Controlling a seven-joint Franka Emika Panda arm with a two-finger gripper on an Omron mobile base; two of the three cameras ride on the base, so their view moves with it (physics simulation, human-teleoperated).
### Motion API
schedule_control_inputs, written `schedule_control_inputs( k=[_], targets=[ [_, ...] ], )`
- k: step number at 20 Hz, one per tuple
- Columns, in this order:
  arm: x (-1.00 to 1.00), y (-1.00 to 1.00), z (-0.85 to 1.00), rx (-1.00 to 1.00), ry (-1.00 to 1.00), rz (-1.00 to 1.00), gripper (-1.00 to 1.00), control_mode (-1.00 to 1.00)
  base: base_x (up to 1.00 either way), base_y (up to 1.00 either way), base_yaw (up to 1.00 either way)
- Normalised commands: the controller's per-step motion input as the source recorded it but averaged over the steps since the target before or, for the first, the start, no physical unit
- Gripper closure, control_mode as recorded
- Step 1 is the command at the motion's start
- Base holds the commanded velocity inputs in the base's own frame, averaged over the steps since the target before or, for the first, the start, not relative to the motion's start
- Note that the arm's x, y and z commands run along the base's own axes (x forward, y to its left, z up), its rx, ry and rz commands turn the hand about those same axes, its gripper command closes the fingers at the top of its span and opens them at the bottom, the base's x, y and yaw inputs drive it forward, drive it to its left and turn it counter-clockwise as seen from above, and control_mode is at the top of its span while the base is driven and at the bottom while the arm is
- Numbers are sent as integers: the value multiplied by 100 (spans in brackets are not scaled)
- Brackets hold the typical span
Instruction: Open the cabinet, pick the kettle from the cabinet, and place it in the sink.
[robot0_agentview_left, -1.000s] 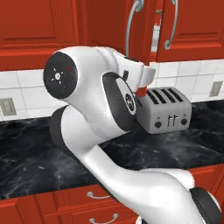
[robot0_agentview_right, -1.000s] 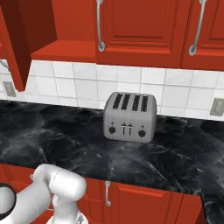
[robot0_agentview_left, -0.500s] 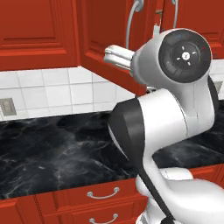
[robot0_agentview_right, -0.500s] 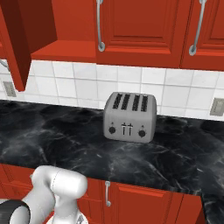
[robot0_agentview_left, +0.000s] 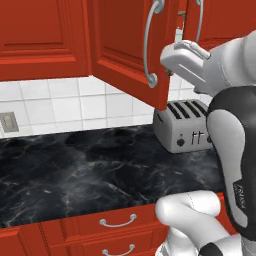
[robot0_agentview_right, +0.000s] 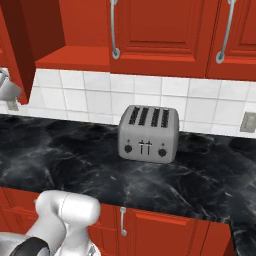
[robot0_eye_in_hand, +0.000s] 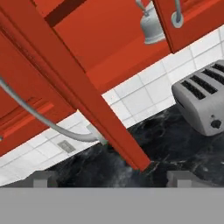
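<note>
With the cabinet (robot0_agentview_left: 127, 50) door still as far open as a second ago and the gripper (robot0_eye_in_hand: 111, 177) spread empty near its lower edge, the kettle (robot0_eye_in_hand: 152, 27) stands exposed on the shelf, ready for reaching in.

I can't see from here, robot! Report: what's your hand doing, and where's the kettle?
Gripper empty, fingers apart, below the open cabinet door. Kettle on the cabinet shelf, not grasped. Door edge between hand and kettle; toaster on counter below.
</note>
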Motion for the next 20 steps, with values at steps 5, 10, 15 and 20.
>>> schedule_control_inputs(
  k=[5, 10, 15, 20],
  targets=[
    [7, -41, 0, 21, 18, 21, -100, -100, 0, 0, 0],
    [9, -39, 0, 20, 18, 20, -100, -100, 0, 0, 0],
    [22, -22, -2, 20, 10, 23, -100, -100, 0, 0, 0],
    [51, -2, -10, 21, 3, 27, -100, -100, 0, 0, 0]
  ],
)
